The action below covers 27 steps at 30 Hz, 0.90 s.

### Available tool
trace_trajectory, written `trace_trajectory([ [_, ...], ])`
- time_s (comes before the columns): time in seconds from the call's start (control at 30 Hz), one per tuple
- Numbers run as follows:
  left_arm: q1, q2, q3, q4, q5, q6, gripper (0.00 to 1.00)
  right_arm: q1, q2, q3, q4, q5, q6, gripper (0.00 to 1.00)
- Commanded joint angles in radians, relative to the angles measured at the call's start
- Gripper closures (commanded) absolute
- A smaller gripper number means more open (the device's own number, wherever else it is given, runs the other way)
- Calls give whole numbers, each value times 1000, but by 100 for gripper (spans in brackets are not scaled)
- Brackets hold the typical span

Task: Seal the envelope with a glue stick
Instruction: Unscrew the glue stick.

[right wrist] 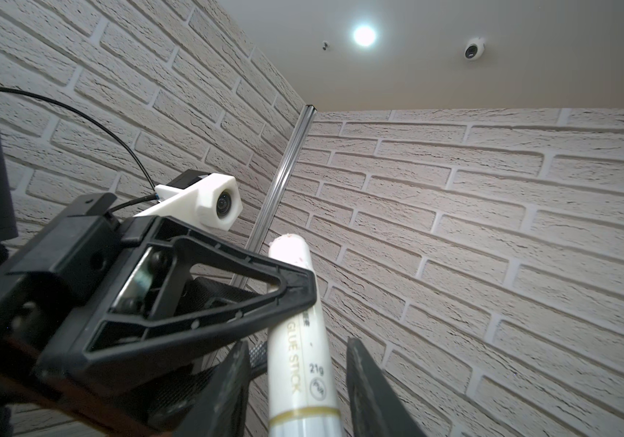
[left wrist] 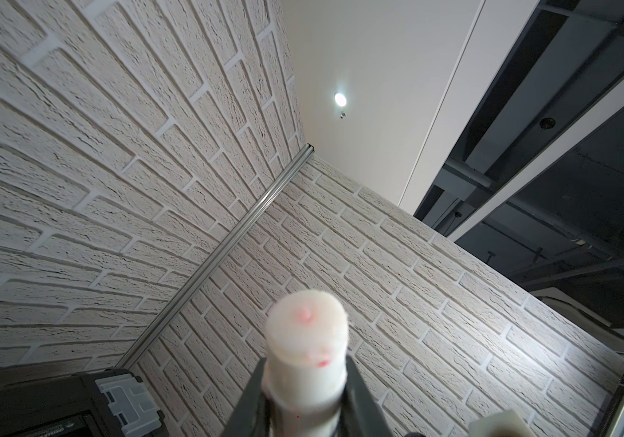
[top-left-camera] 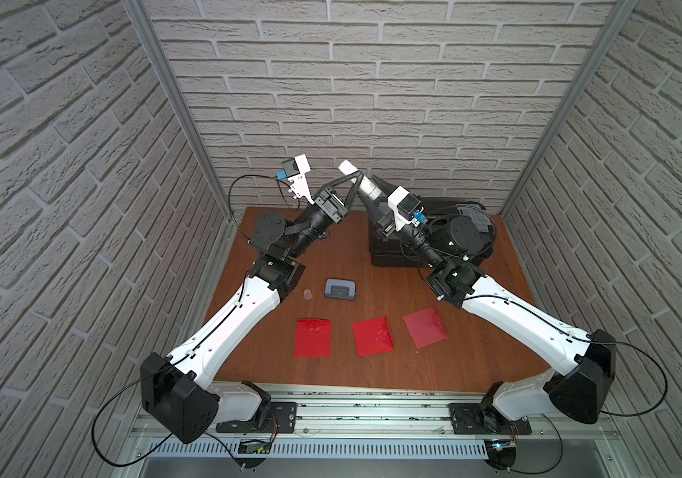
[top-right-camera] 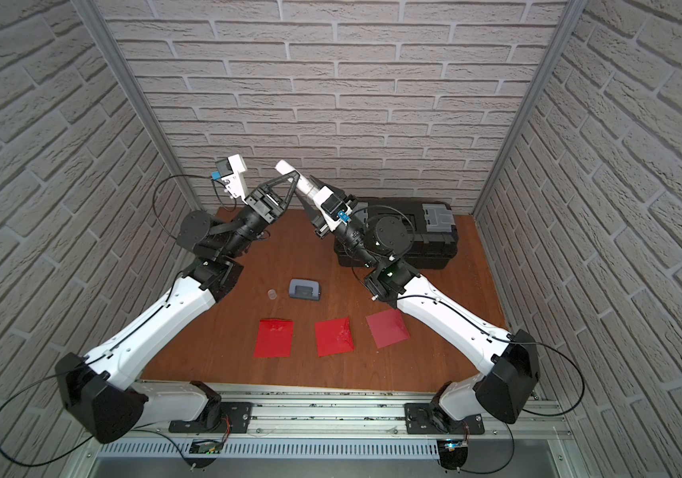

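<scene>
Left gripper [top-left-camera: 356, 178] clamps the glue stick [top-left-camera: 346, 167] across its middle, high above the back of the bench [top-left-camera: 343, 248]. The right gripper [right wrist: 297, 346] straddles the glue stick's lower end with its jaws parted, and the right wrist view shows a sliver of gap on each side.

The glue stick is tilted, with the bare glue end up and toward the back wall. Its base points down, straight into the right gripper. The long axis therefore runs nearly in line with that arm's wrist and square to the left gripper's hold.

That alignment looks to be what the next move hangs on, whether it is a twist of the base or a handover. The right gripper need only close where it is. Any sideways drift would likely lever the glue stick in the left gripper.

The cap [top-left-camera: 308, 294] lies loose on the bench near the left arm. The left wrist view shows the glue tip exposed, with pink smears. Three red envelopes [top-left-camera: 373, 336] lie in a row well below and forward of both grippers, and the glue end faces away from them.
</scene>
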Motion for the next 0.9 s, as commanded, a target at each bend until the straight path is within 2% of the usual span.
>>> trace_trajectory([
  [0.0,2,-15,-9,57,21,-2,100,5,0,32,-14,-9,-39,57],
  [0.47,1,-4,-6,53,34,-27,100,5,18,50,18,0,-67,65],
  [0.87,4,1,-14,67,34,-47,100,5,19,48,28,-2,-105,68],
])
